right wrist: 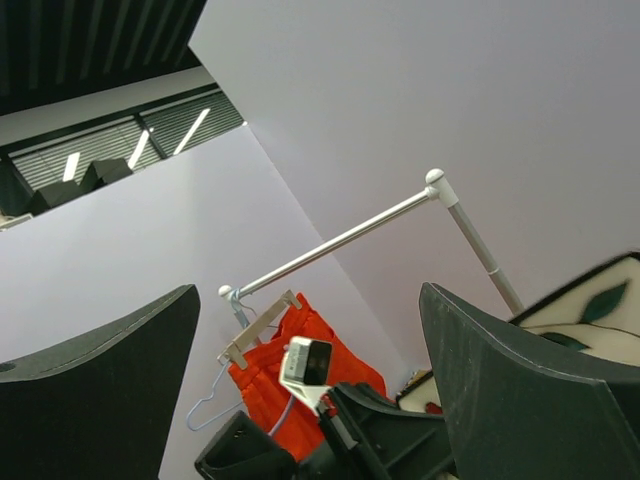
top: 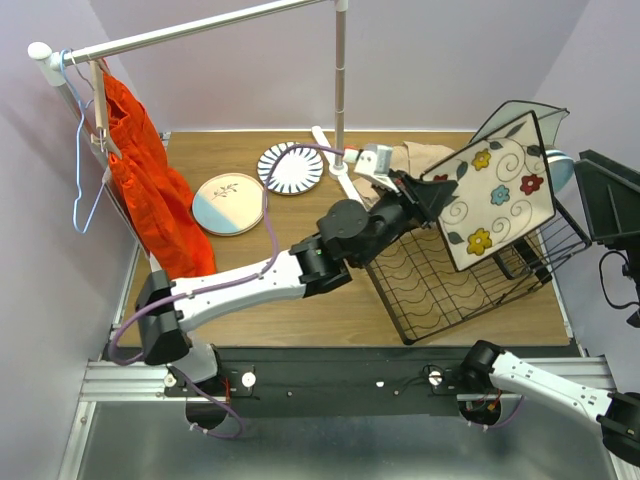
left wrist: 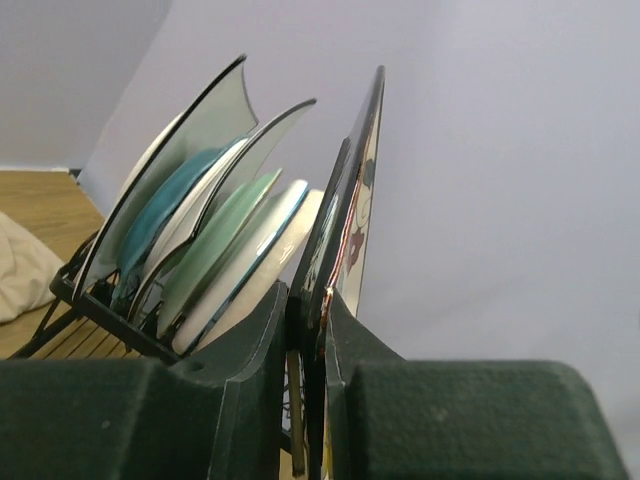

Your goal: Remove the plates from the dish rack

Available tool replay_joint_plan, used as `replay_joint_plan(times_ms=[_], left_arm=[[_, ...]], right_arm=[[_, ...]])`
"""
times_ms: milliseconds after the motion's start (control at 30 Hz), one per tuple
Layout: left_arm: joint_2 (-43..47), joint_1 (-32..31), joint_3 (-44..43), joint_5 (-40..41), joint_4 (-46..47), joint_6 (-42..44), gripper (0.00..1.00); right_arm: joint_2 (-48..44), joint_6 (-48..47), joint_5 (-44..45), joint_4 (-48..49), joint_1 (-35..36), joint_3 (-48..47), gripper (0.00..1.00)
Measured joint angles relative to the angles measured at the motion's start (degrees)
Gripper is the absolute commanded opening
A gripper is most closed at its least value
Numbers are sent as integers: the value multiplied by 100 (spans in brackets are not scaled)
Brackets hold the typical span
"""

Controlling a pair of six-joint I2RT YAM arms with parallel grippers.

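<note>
1. The table [top: 300,310] carries everything, and the dish rack [top: 430,290] takes up its right side: a black wire tray with the upright slotted part at the far right
2. The square floral plate [top: 497,205] is the biggest piece in play. It stands tilted over the rack's tray, facing the overhead camera and a little apart from the others. We cannot tell whether its lower edge has left the wires
3. Behind it, the remaining plates [left wrist: 215,240] stand on edge in the slots. The left wrist view shows a dark-rimmed scalloped one, a teal one, a pale green one and a white one, possibly more. We judge that these make up the bulk of the work left
4. Two round plates lie flat on the far left of the table, well apart from the rack: the pink-and-blue plate [top: 228,204] and, just beyond it, the striped plate [top: 290,167]. We count these as done, so the task looks under halfway
5. The left gripper [top: 428,196] is clamped on the floral plate's left rim, one finger on each face
6. The right gripper [right wrist: 308,300] has its fingers spread wide with nothing between them, pointing up and left across the table, over the work
</note>
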State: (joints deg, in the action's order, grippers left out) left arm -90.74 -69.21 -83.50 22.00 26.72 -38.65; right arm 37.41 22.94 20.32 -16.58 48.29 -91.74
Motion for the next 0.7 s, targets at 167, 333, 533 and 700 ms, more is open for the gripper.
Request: replay_joint_plan(times_ms=[167, 333, 533, 700], left_arm=[[741, 0, 549, 50, 236, -20, 0], [1773, 55, 1309, 251, 413, -35, 0], [3198, 280, 2345, 874, 431, -42, 0], [4295, 531, 3086, 1537, 111, -136, 0]], right_arm=[[33, 81, -9, 2, 0, 70, 99], [203, 181, -96, 20, 0, 151, 99], [590, 374, -345, 20, 0, 380, 99], [929, 514, -553, 22, 0, 560, 99]])
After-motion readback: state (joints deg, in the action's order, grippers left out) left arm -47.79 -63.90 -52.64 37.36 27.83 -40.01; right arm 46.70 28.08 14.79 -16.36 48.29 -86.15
